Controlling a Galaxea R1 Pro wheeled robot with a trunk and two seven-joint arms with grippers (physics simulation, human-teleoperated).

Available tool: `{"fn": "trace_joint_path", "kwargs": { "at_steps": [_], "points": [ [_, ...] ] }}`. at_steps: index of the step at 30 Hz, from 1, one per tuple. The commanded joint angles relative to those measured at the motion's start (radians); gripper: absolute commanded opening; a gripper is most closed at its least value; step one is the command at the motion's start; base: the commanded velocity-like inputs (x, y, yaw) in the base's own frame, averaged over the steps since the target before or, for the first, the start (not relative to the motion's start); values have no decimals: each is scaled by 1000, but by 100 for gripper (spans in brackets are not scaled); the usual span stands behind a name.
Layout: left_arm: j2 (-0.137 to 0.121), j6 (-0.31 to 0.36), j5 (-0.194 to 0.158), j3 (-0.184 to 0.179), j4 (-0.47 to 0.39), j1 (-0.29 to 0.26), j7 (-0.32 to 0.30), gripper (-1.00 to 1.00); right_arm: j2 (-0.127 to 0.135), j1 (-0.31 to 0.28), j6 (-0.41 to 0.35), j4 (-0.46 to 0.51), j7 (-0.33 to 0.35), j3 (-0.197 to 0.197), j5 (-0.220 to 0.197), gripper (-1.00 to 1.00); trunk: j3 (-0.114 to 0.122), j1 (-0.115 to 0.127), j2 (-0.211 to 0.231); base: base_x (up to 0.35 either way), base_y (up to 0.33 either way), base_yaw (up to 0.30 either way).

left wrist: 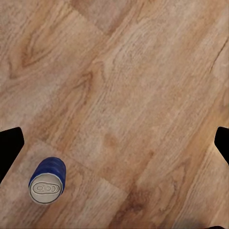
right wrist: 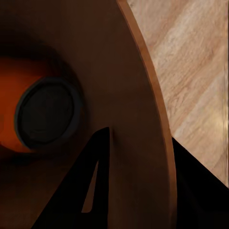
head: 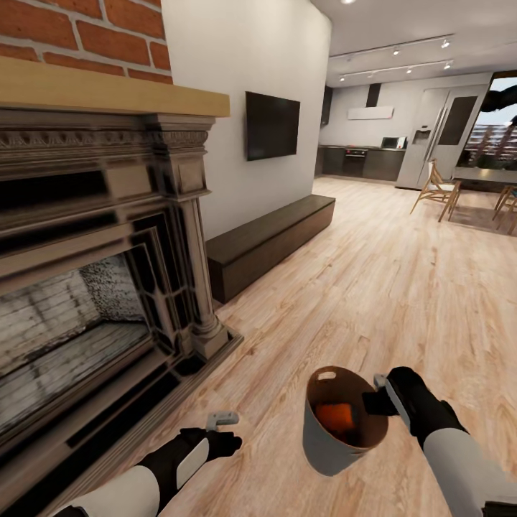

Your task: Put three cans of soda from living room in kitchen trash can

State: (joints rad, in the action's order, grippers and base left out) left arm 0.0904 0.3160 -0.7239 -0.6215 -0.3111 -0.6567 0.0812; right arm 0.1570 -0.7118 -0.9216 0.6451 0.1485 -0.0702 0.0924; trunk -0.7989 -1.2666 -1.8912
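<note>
A dark blue soda can (left wrist: 47,180) is seen in the left wrist view, standing upright on the light wood floor (left wrist: 133,95), close beside one of the two dark fingertips (left wrist: 9,145) and clear of it; the other fingertip is seen at the opposite edge, so the fingers of the left gripper (head: 224,424) are spread wide apart with nothing held between them. In the head view, this gripper is held low over the floor near the fireplace (head: 93,287) hearth.

The trash can (head: 319,445), a round bin with a grey outside and a brown inside, is gripped at its rim by the right gripper (head: 379,402). In the right wrist view, one dark finger (right wrist: 83,191) is seen inside the wall (right wrist: 138,119) and the other outside it, so the fingers are clamped on the rim. The bin is held tilted, its mouth turned toward the camera.

An orange soda can (head: 335,416) is seen lying inside the bin; in the right wrist view its dark end (right wrist: 47,114) is turned toward the camera.

Ahead, a long low dark bench (head: 269,240) is set along the white wall under a black TV (head: 272,126). Wide bare floor is left open to the right of it, running toward the kitchen (head: 373,154), where wooden chairs (head: 436,190) are placed at the right.
</note>
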Motion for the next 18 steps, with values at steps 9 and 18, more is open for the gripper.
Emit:
{"fn": "trace_joint_path", "kwargs": {
  "at_steps": [9, 18],
  "points": [
    [2, 10, -3, 10, 8, -1, 24, 100, 84, -24, -103, 167, -119, -113, -10, -100, 0, 0, 0, 0, 0, 0],
    [1, 17, -13, 16, 123, -5, 111, 100, 83, -26, -113, 232, -150, -147, -10, -100, 0, 0, 0, 0, 0, 0]
  ]
}}
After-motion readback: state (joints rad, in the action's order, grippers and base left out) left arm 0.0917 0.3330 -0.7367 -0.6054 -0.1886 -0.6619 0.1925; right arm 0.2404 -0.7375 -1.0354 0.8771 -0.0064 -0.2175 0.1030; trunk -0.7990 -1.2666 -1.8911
